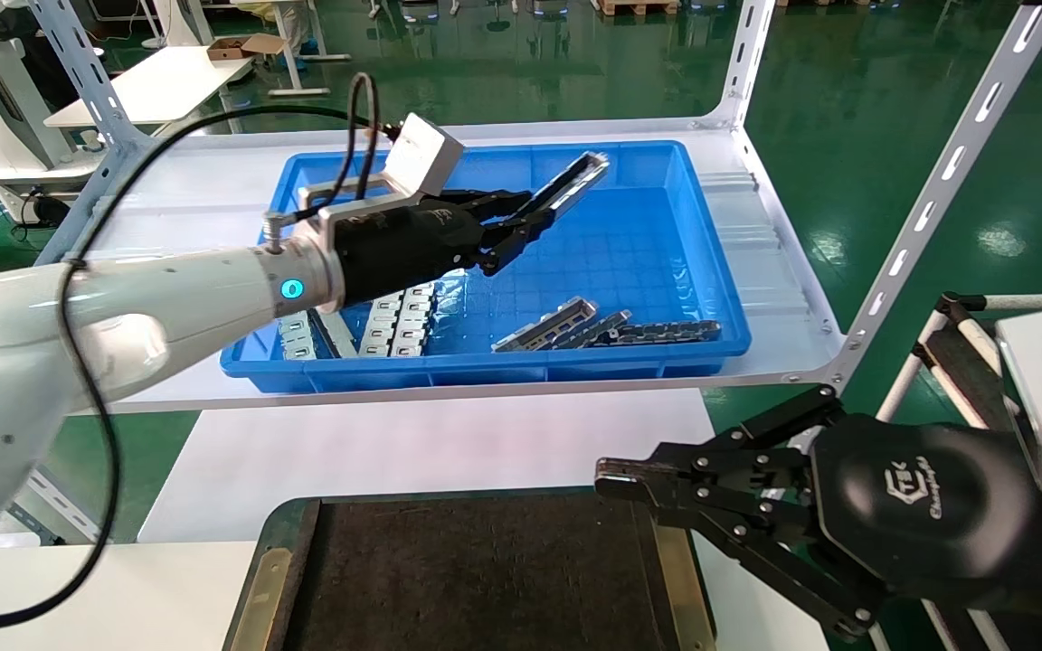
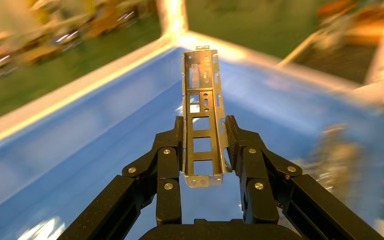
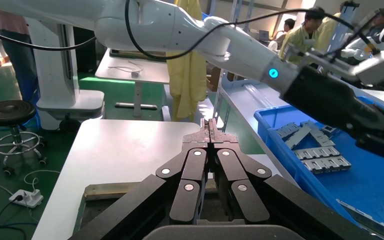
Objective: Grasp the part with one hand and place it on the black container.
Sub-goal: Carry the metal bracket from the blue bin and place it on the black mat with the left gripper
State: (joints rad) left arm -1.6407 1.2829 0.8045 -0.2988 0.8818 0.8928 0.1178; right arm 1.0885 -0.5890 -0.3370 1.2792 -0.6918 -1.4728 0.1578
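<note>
My left gripper (image 1: 521,226) is shut on the part (image 1: 571,183), a silver channel bar with ladder-like openings, and holds it up above the blue bin (image 1: 711,262). In the left wrist view the part (image 2: 203,120) stands between the gripper's (image 2: 203,132) two black fingers (image 2: 167,150). The black container (image 1: 485,579), a matte black tray with brass edge strips, lies on the near white table at the bottom centre. My right gripper (image 1: 607,476) is shut and empty, over the tray's far right corner; it also shows in the right wrist view (image 3: 210,129).
Several more metal parts (image 1: 607,330) lie in the blue bin, in a row at its near left (image 1: 399,321) and loose at its near middle. The bin stands on a white shelf (image 1: 783,271) with slotted uprights (image 1: 946,172). A white table (image 1: 412,452) lies between shelf and tray.
</note>
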